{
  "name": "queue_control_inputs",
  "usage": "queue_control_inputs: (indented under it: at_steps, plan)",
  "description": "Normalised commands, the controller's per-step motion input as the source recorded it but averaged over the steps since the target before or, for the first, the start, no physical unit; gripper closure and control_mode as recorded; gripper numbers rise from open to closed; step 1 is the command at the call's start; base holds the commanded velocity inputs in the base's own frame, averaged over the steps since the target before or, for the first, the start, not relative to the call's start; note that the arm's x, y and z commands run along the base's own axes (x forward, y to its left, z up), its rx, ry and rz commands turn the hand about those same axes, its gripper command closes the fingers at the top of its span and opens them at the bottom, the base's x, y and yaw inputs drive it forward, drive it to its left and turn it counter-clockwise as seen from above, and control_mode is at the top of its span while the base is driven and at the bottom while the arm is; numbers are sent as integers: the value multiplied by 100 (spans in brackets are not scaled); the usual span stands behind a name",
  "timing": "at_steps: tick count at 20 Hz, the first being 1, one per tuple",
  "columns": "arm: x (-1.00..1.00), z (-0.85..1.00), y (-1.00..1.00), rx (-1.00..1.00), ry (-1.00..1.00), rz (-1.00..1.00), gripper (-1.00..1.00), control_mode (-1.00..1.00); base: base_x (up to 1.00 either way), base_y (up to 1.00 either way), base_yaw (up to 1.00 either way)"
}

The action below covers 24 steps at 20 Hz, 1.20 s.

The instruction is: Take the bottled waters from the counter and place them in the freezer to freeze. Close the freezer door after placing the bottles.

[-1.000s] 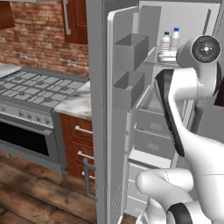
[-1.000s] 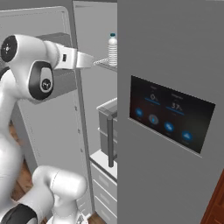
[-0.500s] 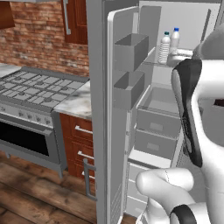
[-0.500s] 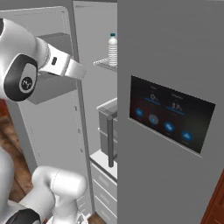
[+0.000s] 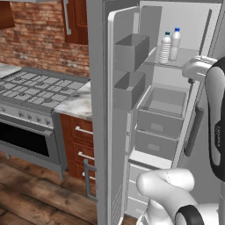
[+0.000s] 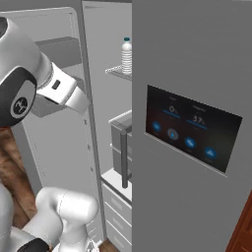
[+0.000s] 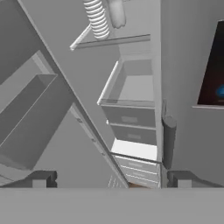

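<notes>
Both bottled waters [image 5: 166, 47] [image 5: 175, 43] stand upright side by side on the upper shelf [image 5: 182, 59] inside the freezer [image 5: 193, 26]. One bottle [image 6: 127, 56] shows past the door edge in the right base view. The freezer door [image 5: 99, 114] is swung wide open, with two boxy bins [image 5: 131, 52] on its inner face. In the hand view my gripper [image 7: 111, 179] is open with nothing between its fingertips [image 7: 41, 179]. It hangs well back from the bottles [image 7: 97, 19], which sit high in that view above the drawers [image 7: 129, 116]. The marble counter [image 5: 79, 100] lies left of the door.
A grey gas stove [image 5: 30, 88] with its oven stands at the left against a brick wall. Wooden drawers [image 5: 81, 140] sit under the counter. The fridge's other door [image 6: 192, 128] is shut, carries a dark display panel, and has a vertical handle [image 6: 125, 160].
My arm has drawn back from the upper shelf, away from the bottles. The bottles stay on the shelf, the door stays open, and the jaws have not closed.
</notes>
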Motion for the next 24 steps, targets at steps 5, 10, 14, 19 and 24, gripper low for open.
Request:
queue_control_inputs:
  at_steps: [5,10,14,19,24]
  plan:
    - [-43,-31,16,-5,21,1,-100,-100,0,0,0]
    - [-31,-45,18,-8,24,1,-100,-100,0,0,0]
    - [-32,-70,18,3,9,11,-100,-100,0,0,0]
    - [-30,-73,12,0,1,13,-100,-100,0,0,0]
    - [-6,-98,17,-7,0,11,-100,-100,0,0,0]
